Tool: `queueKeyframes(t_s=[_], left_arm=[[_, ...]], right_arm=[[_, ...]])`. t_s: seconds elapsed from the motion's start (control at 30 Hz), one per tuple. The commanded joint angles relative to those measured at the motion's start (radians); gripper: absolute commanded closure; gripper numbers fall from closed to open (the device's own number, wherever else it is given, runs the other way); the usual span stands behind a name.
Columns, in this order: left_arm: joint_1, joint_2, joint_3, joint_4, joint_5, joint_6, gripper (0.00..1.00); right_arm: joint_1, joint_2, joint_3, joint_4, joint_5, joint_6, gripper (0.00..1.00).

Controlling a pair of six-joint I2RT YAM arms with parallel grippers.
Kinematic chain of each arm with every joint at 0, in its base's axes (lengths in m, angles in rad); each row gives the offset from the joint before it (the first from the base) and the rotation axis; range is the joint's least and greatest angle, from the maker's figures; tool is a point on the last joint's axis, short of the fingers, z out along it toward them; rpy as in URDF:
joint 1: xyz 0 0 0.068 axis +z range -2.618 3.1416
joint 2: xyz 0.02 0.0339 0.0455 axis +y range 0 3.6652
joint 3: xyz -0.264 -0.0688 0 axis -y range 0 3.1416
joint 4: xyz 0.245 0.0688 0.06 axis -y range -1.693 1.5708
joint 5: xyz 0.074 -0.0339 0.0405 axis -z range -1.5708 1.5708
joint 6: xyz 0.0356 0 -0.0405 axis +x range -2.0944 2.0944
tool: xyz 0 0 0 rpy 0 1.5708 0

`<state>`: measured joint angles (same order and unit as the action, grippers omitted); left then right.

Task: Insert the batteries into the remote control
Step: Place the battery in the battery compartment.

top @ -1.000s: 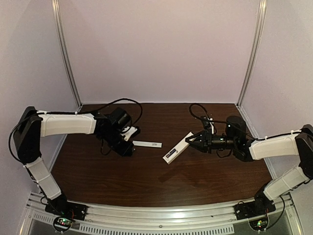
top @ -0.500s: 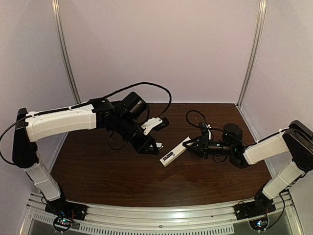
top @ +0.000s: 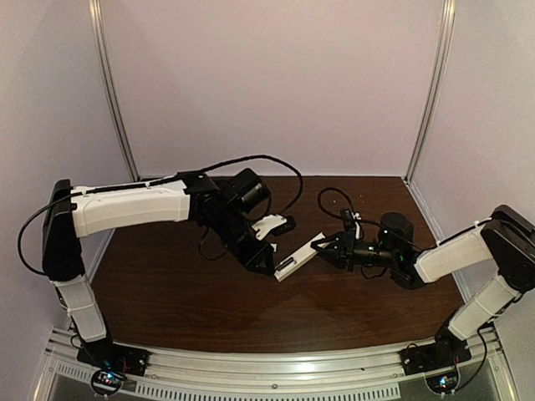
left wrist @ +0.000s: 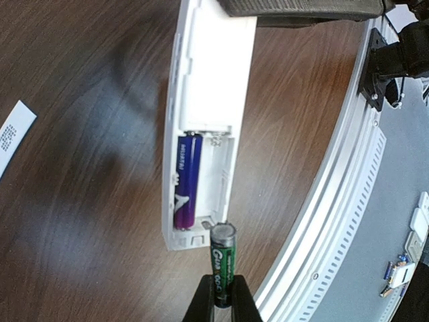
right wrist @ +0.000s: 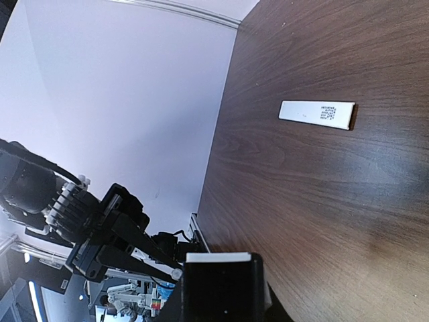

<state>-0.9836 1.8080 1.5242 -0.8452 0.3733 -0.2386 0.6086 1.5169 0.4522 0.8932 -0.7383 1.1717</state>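
Observation:
The remote control (top: pixel 299 256) is a white bar held off the table, my right gripper (top: pixel 324 249) shut on its far end. In the left wrist view the remote control (left wrist: pixel 209 80) shows an open compartment with a purple battery (left wrist: pixel 188 181) lying in the left slot; the right slot is bare. My left gripper (left wrist: pixel 223 295) is shut on a green-and-black battery (left wrist: pixel 223 258), whose tip sits just at the compartment's near end wall. In the top view the left gripper (top: pixel 269 266) meets the remote's near end. The right wrist view shows the remote's white edge (right wrist: pixel 218 257) between the dark fingers.
A thin flat white strip with printed text (right wrist: pixel 316 114) lies on the dark wooden table, and its corner (left wrist: pixel 13 131) shows in the left wrist view. The metal front rail (left wrist: pixel 335 201) runs well in front of the left gripper. Pale walls enclose the table (top: pixel 251 309).
My left arm has swung right from the strip's area to the remote's open end, carrying the green battery. The right arm has shifted the remote slightly left.

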Motion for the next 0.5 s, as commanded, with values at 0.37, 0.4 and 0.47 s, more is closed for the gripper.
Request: queueKeyframes(t_s=[0.37,0.4,0.47], left_arm=[[-0.021,0.089,0.094,-0.068,-0.047,0.012,1.00],[-0.022,0.094,0.099,-0.070,-0.051,0.014,1.00],[-0.024,0.103,0.108,-0.075,-0.056,0.020,1.00]], right_arm=[[0.035,0.091,-0.041,0.173,0.041,0.108,1.00],[0.036,0.095,-0.041,0.185,0.038,0.112,1.00],[0.037,0.104,-0.040,0.200,0.036,0.121,1.00]])
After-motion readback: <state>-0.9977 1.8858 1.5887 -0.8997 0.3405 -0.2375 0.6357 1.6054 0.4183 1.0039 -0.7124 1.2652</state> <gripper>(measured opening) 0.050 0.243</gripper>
